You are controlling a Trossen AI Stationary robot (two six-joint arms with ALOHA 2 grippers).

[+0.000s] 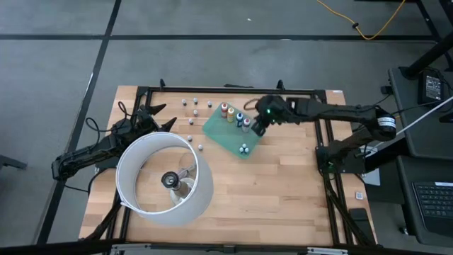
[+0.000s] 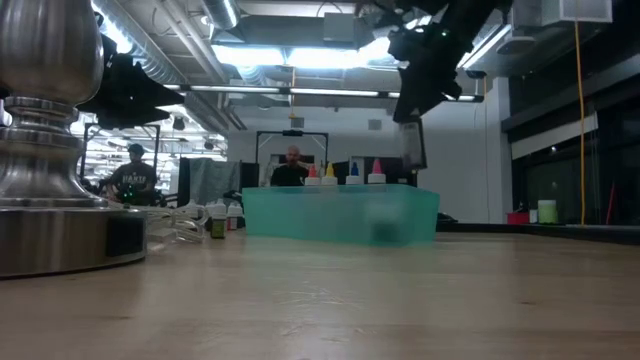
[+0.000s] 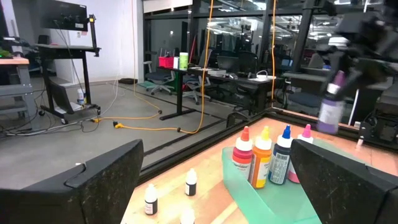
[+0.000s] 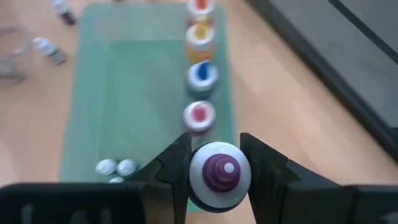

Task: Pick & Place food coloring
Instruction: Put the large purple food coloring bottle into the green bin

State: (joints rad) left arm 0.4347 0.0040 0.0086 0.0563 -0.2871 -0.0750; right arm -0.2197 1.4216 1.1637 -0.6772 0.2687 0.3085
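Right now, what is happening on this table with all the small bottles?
The right gripper is shut on a purple-capped food coloring bottle and holds it in the air above the green tray. Four bottles already stand in a row along one edge of the tray: orange, yellow, blue and pink. More small bottles lie scattered on the table. The left gripper waits open beside the white ring lamp.

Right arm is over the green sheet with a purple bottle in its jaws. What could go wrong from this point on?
1. The right gripper holds the purple bottle directly in line with the row of four bottles on the green sheet; lowering slightly off could topple the pink bottle.
2. The grip sits near the cap, so the bottle might tilt on release.
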